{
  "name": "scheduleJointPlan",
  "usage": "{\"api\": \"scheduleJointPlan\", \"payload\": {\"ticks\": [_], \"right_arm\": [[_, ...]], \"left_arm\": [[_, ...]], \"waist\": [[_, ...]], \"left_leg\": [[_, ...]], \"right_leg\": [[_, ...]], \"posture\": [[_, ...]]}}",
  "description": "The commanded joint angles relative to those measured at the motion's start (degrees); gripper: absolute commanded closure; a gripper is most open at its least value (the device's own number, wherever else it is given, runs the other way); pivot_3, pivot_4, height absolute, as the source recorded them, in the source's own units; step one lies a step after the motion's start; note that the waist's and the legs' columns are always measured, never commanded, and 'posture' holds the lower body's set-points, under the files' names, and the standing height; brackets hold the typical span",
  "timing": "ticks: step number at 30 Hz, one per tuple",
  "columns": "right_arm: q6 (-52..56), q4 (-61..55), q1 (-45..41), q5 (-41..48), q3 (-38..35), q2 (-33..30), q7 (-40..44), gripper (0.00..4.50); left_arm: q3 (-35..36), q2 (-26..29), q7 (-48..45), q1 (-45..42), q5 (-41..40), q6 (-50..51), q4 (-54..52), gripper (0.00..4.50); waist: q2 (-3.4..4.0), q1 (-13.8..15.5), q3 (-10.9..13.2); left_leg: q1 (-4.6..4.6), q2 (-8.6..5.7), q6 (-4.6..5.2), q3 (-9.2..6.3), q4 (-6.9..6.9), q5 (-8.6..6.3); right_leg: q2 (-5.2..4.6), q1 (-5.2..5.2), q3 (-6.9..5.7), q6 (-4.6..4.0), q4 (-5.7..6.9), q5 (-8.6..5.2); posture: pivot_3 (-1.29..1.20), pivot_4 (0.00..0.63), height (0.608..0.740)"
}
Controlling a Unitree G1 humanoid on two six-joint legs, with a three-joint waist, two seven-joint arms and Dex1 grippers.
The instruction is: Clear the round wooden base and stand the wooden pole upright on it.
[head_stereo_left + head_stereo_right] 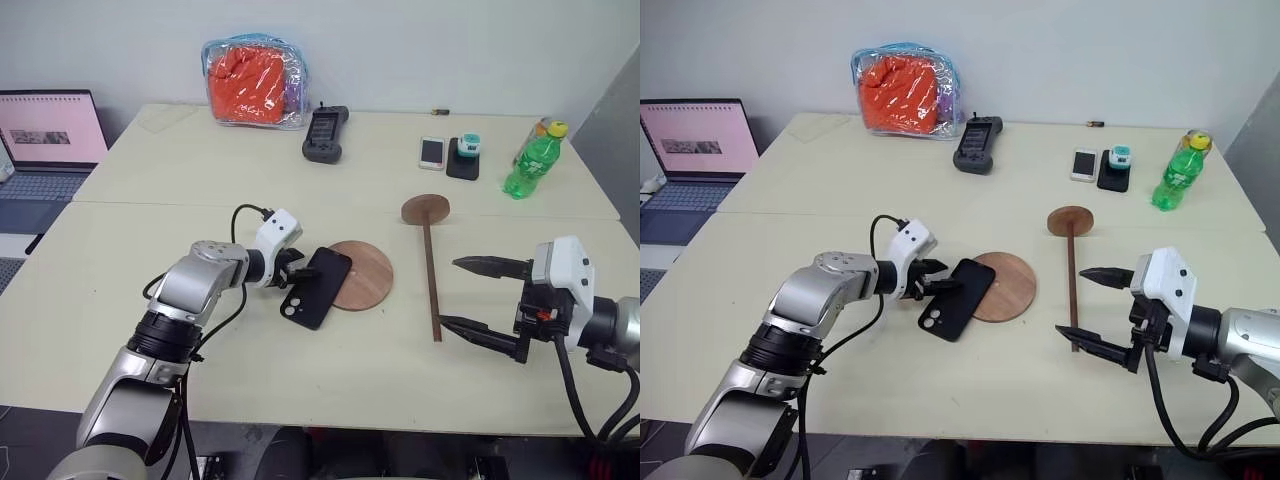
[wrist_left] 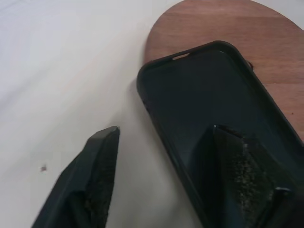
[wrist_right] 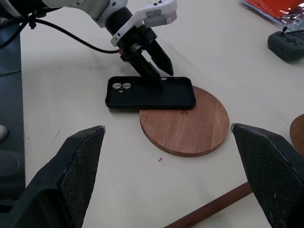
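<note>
— Black fingers of the left gripper (image 1: 300, 271) straddle the long edge of the phone case (image 1: 317, 287): one finger (image 2: 240, 173) sits inside the case's hollow, the other (image 2: 92, 178) over the bare table outside its wall. There's a gap between them, and I can't tell whether they actually pinch the wall.

— And the case itself?

— Black, hollow side up, lying half on the table (image 1: 130, 300) and half over the near-left edge of the base (image 1: 365, 275). From the right wrist its camera cutouts are at the end away from the base.

— The right gripper?

— Right gripper (image 1: 485, 300) is spread wide, holding nothing, hovering by the near end of the pole (image 1: 431, 280).

— Where's the pole?

— Flat on the table just right of the base, apart from it, its disc head at the far end.

— Anything else?

— Along the far side: an orange bag (image 1: 254, 83) in clear plastic, a black handset (image 1: 325, 134), a white phone (image 1: 432, 152), a small dark block with a teal top (image 1: 464, 157), a green bottle (image 1: 533, 160). A laptop (image 1: 45, 140) sits off to the left.
</note>
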Motion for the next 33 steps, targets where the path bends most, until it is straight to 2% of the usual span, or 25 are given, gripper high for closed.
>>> {"api": "scheduleJointPlan", "payload": {"ticks": [1,6,12,17,22,29,33], "right_arm": [[-0.33,-1.59,-0.21,1.22,-0.75,-0.45,0.00,0.00],[-0.48,-1.52,-0.37,1.35,-0.71,-0.60,0.18,0.00],[-0.63,-1.13,-0.47,1.15,-0.75,-0.90,0.60,0.00],[-0.78,-0.34,-1.10,1.01,-0.48,-1.38,1.17,0.00],[-0.95,1.21,-4.68,1.41,1.96,-1.84,2.45,0.00],[-0.79,4.95,-18.16,2.93,12.28,0.76,4.88,0.00],[-1.36,7.89,-24.70,1.07,18.16,2.94,7.49,0.00]], "left_arm": [[-0.61,0.31,-1.02,-0.77,0.24,0.71,-2.04,2.22],[-0.71,0.70,-1.56,-0.86,0.66,0.52,-1.84,3.37],[0.41,1.29,-2.47,-0.98,-0.06,0.42,-2.48,4.46],[3.20,2.42,-3.16,-1.19,-1.83,1.41,-3.67,4.46],[11.59,5.71,-1.24,-2.30,-4.60,3.97,-0.25,4.46],[29.55,10.00,11.80,-6.59,-4.25,-2.66,25.77,4.46],[35.04,12.22,17.07,-7.71,-3.77,-8.68,38.18,4.46]], "waist": [[0.00,0.00,0.00],[0.00,0.00,0.00],[0.00,0.02,0.00],[0.00,-0.01,0.00],[-0.01,-0.22,0.00],[-0.01,-0.51,0.00],[-0.03,-0.34,0.00]], "left_leg": [[0.00,0.00,0.00,0.00,0.00,0.00],[0.02,0.00,0.00,0.00,0.01,0.00],[0.01,-0.01,0.00,0.00,0.03,0.00],[0.02,-0.01,0.00,0.00,0.03,0.00],[0.04,0.02,0.00,-0.02,0.03,0.00],[0.10,0.04,0.02,-0.03,0.02,-0.01],[-0.06,0.05,0.01,-0.03,0.03,-0.01]], "right_leg": [[0.00,0.00,0.00,0.00,0.00,0.00],[0.00,0.01,0.00,0.00,0.03,0.00],[0.00,0.01,0.01,0.00,0.04,0.00],[0.00,0.00,0.01,0.00,0.07,0.00],[0.00,-0.03,0.01,0.00,0.11,0.00],[-0.02,-0.18,-0.04,0.00,0.25,0.00],[-0.14,-0.38,-0.05,0.00,0.29,0.00]], "posture": [[0.00,0.150,0.740],[0.00,0.150,0.740],[0.00,0.150,0.740],[0.00,0.150,0.740],[0.00,0.150,0.740],[0.00,0.150,0.740],[0.00,0.150,0.740]]}}
